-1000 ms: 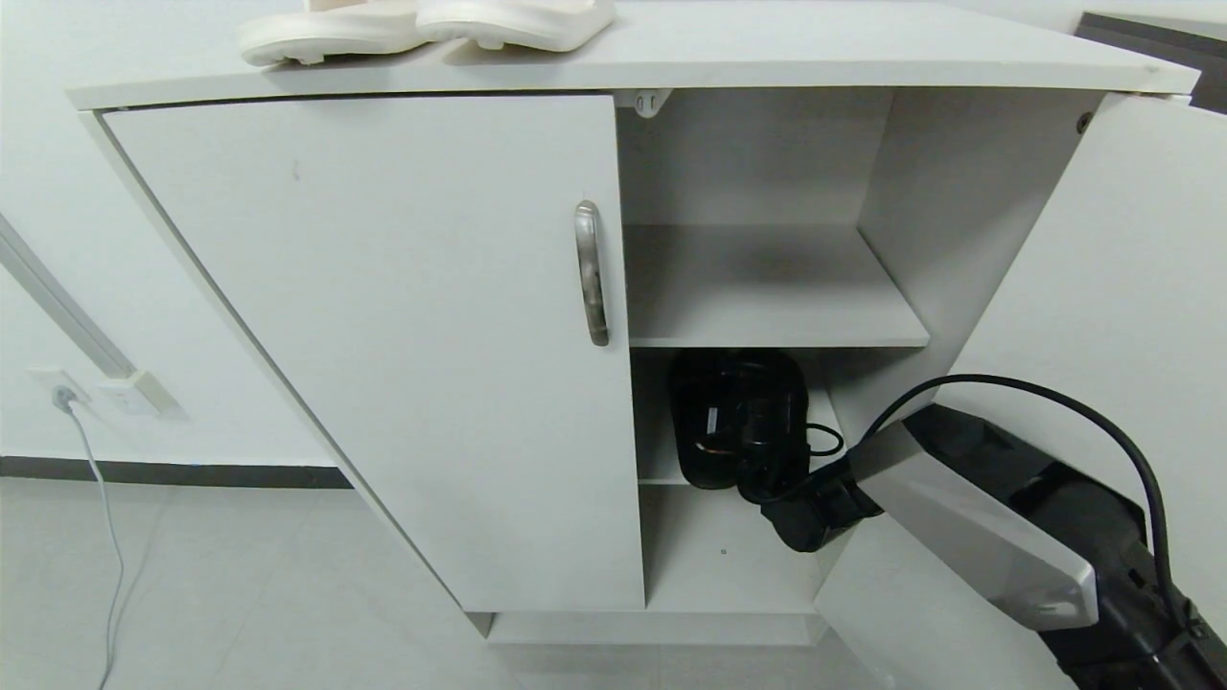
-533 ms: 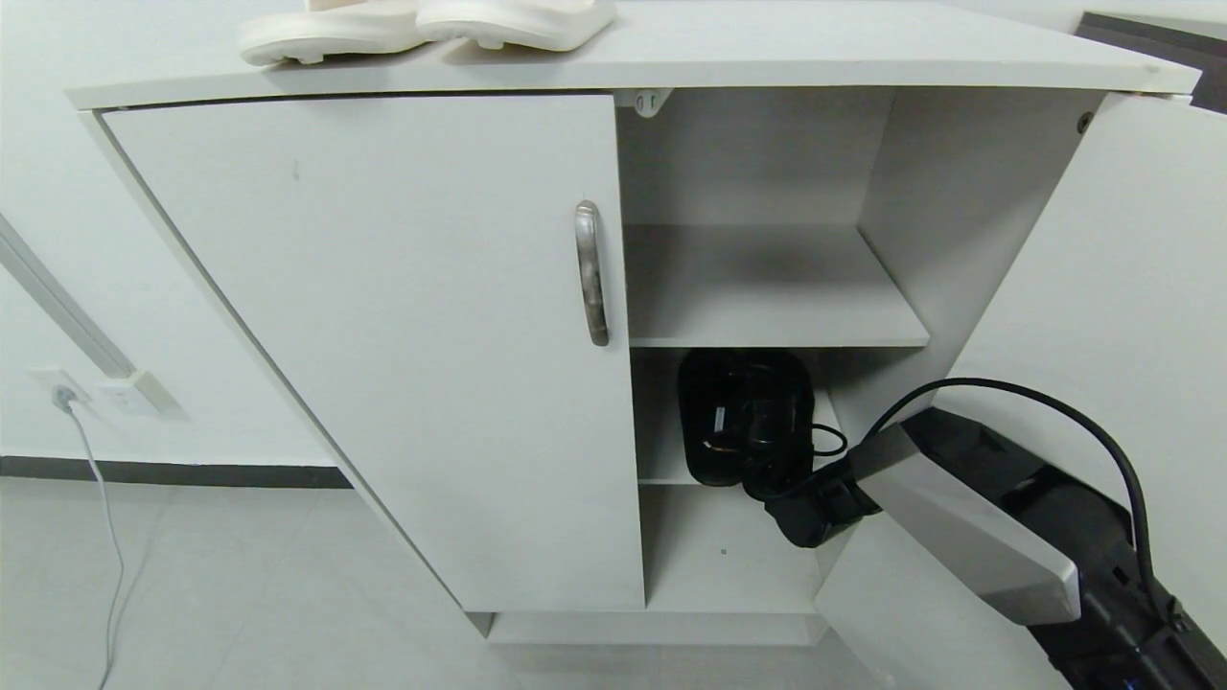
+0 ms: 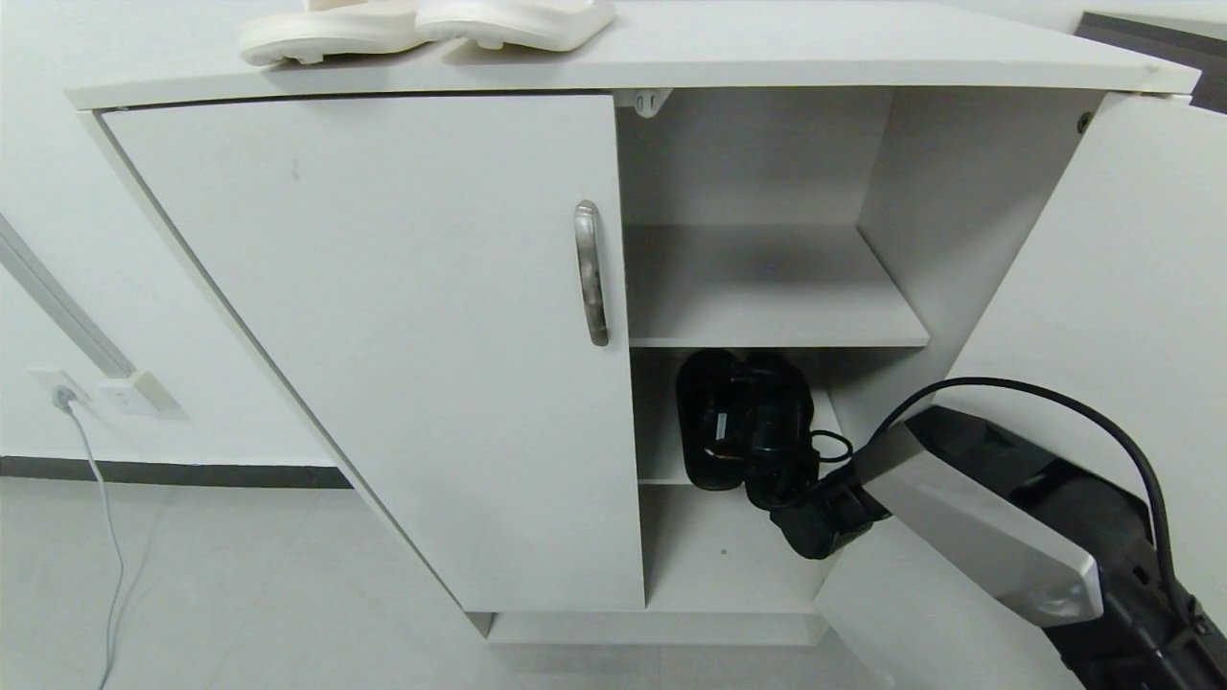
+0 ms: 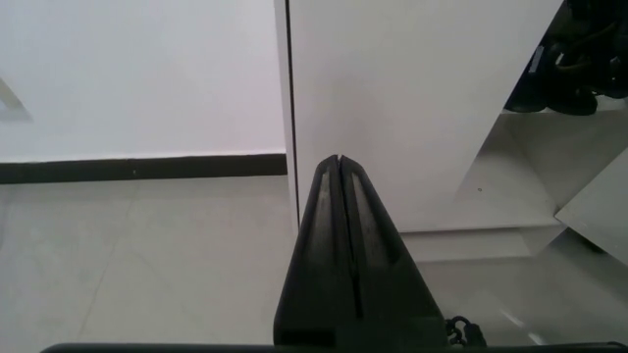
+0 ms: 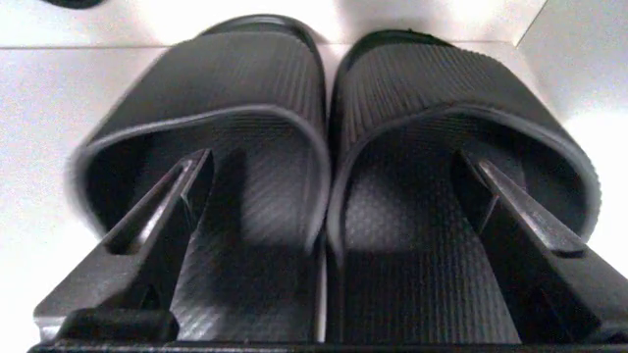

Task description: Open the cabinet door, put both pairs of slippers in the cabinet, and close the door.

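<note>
A pair of black slippers (image 3: 743,417) lies side by side on the cabinet's (image 3: 613,72) middle shelf, behind the open right door (image 3: 1102,287). My right gripper (image 3: 778,479) reaches into that shelf and is open. One of its fingers (image 5: 162,221) sits inside each strap of the black slippers (image 5: 245,127), with the inner strap walls between them untouched. A white pair of slippers (image 3: 422,24) rests on the cabinet top. My left gripper (image 4: 339,165) hangs shut and holds nothing, low in front of the closed left door (image 4: 412,88).
The left door carries a metal handle (image 3: 591,273). The upper shelf (image 3: 767,287) and the bottom compartment (image 3: 719,556) are bare. A cable (image 3: 96,498) runs from a wall socket down to the floor on the left.
The black slippers have shifted slightly to the right on the shelf. My right arm has barely moved, ending a touch lower.
</note>
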Controlling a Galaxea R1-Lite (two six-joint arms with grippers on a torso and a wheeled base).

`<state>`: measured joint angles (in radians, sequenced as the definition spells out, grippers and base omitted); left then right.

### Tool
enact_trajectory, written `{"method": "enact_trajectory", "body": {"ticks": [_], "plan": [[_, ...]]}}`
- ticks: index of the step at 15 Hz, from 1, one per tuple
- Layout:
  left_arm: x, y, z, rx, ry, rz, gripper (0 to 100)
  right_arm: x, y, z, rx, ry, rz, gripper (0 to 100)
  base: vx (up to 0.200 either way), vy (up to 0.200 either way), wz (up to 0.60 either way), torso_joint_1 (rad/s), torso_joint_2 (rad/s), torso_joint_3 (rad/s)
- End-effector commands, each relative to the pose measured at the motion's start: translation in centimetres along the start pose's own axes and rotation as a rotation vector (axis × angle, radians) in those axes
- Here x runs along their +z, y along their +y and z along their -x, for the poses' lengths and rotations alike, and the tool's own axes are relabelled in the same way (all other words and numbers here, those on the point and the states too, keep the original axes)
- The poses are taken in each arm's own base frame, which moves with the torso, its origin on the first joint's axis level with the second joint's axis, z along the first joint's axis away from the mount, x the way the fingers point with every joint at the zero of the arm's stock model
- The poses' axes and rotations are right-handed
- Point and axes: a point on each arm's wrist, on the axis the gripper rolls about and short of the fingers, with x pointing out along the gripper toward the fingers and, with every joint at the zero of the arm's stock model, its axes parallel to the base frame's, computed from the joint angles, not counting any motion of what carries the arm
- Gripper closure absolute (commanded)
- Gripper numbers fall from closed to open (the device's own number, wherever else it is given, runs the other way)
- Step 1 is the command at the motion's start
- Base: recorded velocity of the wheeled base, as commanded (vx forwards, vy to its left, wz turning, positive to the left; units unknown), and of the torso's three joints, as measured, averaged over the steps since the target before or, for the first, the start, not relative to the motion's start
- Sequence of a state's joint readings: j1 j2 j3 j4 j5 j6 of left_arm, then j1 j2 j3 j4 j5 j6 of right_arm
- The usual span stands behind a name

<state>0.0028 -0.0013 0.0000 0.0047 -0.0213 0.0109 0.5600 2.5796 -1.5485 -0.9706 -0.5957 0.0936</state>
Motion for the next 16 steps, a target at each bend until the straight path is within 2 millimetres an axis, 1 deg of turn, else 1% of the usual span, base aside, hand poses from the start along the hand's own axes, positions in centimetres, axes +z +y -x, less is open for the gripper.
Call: {"method": "enact_trajectory", "body": {"ticks": [1, 3, 4, 5, 8, 9, 11, 12, 16], "plan": [[0.0, 0.0, 0.0, 0.000, 0.000, 0.000, 100, 1.5, -0.1, 1.2, 0.011, -0.010, -0.007, 0, 0.000, 0.000, 0.00, 0.000, 0.00, 0.000], [0.0, 0.0, 0.0, 0.000, 0.001, 0.000, 100, 2.4, -0.5, 3.4, 0.024, -0.004, -0.002, 0, 0.000, 0.000, 0.00, 0.000, 0.00, 0.000], [0.0, 0.0, 0.0, 0.000, 0.001, 0.000, 100, 2.8, -0.7, 4.0, 0.029, -0.008, -0.005, 0, 0.000, 0.000, 0.00, 0.000, 0.00, 0.000], [0.0, 0.0, 0.0, 0.000, 0.001, 0.000, 100, 3.2, -1.0, 5.7, 0.043, -0.009, -0.008, 0, 0.000, 0.000, 0.00, 0.000, 0.00, 0.000], [0.0, 0.0, 0.0, 0.000, 0.001, -0.001, 100, 3.2, -2.0, 10.1, 0.086, 0.007, 0.005, 0, 0.000, 0.000, 0.00, 0.000, 0.00, 0.000], [0.0, 0.0, 0.0, 0.000, 0.001, -0.001, 100, 3.2, -2.1, 10.8, 0.095, 0.009, 0.006, 0, 0.000, 0.000, 0.00, 0.000, 0.00, 0.000], [0.0, 0.0, 0.0, 0.000, 0.001, -0.003, 100, 2.9, -2.4, 15.1, 0.143, 0.033, 0.018, 0, 0.000, 0.000, 0.00, 0.000, 0.00, 0.000], [0.0, 0.0, 0.0, 0.000, 0.001, -0.004, 100, 2.7, -2.5, 16.5, 0.140, 0.051, 0.035, 0, 0.000, 0.000, 0.00, 0.000, 0.00, 0.000], [0.0, 0.0, 0.0, 0.000, 0.001, -0.003, 100, 2.8, -1.8, 17.4, 0.146, 0.044, 0.036, 0, 0.000, 0.000, 0.00, 0.000, 0.00, 0.000]]}}
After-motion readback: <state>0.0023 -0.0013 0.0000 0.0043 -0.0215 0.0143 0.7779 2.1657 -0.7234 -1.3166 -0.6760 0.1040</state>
